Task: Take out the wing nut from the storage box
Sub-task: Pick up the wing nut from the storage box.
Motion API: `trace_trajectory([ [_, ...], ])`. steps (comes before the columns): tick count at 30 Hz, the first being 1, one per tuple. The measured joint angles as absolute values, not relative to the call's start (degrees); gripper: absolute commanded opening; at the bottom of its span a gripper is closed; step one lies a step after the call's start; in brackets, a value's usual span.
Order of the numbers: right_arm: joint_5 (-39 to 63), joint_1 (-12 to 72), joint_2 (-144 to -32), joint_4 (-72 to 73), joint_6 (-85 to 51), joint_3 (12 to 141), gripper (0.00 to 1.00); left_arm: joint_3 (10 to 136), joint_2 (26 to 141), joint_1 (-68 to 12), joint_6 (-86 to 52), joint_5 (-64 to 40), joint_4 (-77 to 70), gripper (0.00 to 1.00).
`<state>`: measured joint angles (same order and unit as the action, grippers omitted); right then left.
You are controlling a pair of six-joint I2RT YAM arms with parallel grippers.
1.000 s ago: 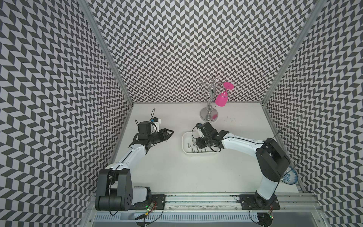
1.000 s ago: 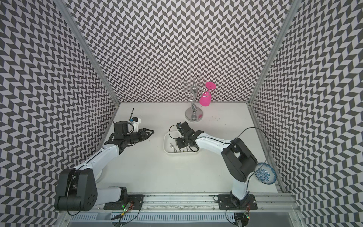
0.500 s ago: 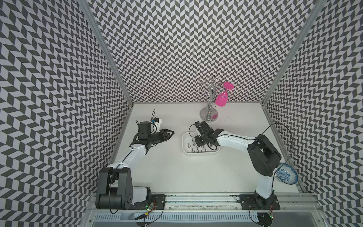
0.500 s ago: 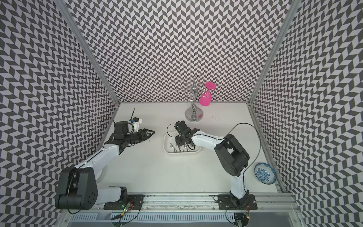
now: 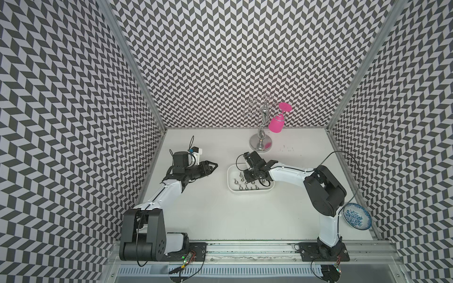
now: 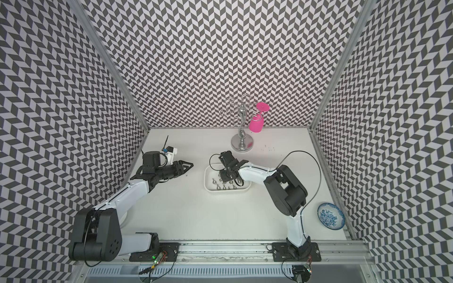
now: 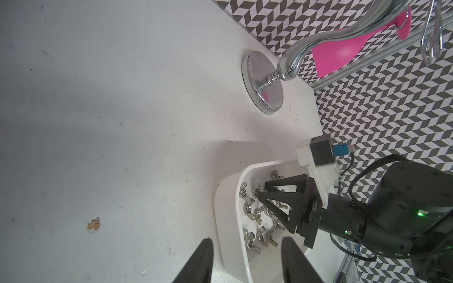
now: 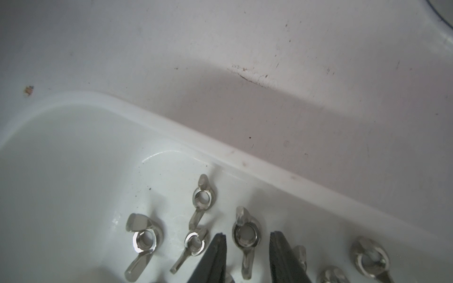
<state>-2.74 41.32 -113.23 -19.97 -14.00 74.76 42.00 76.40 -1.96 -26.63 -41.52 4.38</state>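
Observation:
The storage box (image 5: 247, 192) (image 6: 225, 190) is a shallow white tray near the table's middle, holding several silver wing nuts. My right gripper (image 5: 253, 177) (image 6: 224, 177) reaches down into it. In the right wrist view its jaws (image 8: 247, 236) stand open, straddling one wing nut (image 8: 245, 235) with a small gap on each side; other nuts lie close around, near the box rim (image 8: 171, 125). My left gripper (image 5: 212, 167) (image 6: 188, 166) hovers open and empty to the left of the box. In the left wrist view the left gripper (image 7: 246, 242) faces the box wall (image 7: 225, 220) and the right gripper (image 7: 261, 194).
A chrome glass rack (image 5: 261, 144) with a pink glass (image 5: 277, 123) hanging on it stands at the back, behind the box. A blue-patterned bowl (image 5: 356, 216) sits at the right edge by the right arm's base. Patterned walls close in three sides.
The right gripper has shifted slightly left inside the box and its jaws have narrowed a little around a nut. The left arm has not moved.

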Motion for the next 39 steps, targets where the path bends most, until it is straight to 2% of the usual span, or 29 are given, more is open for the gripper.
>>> trace_trajectory([
  [8, -2.55, 41.32, -115.20, -19.07, -14.09, 75.83, 0.30, 42.00, 76.40, -1.96, -26.63, -41.56, 4.38, 0.48],
  [27, -2.50, 41.32, -115.57, -17.12, -13.89, 75.92, 0.00, 42.00, 77.03, -1.96, -26.63, -41.76, 4.38, 0.48],
  [39, -2.09, 41.32, -114.34, -18.02, -13.87, 75.81, 0.00, 42.00, 78.67, -1.96, -26.65, -42.24, 4.38, 0.48],
])
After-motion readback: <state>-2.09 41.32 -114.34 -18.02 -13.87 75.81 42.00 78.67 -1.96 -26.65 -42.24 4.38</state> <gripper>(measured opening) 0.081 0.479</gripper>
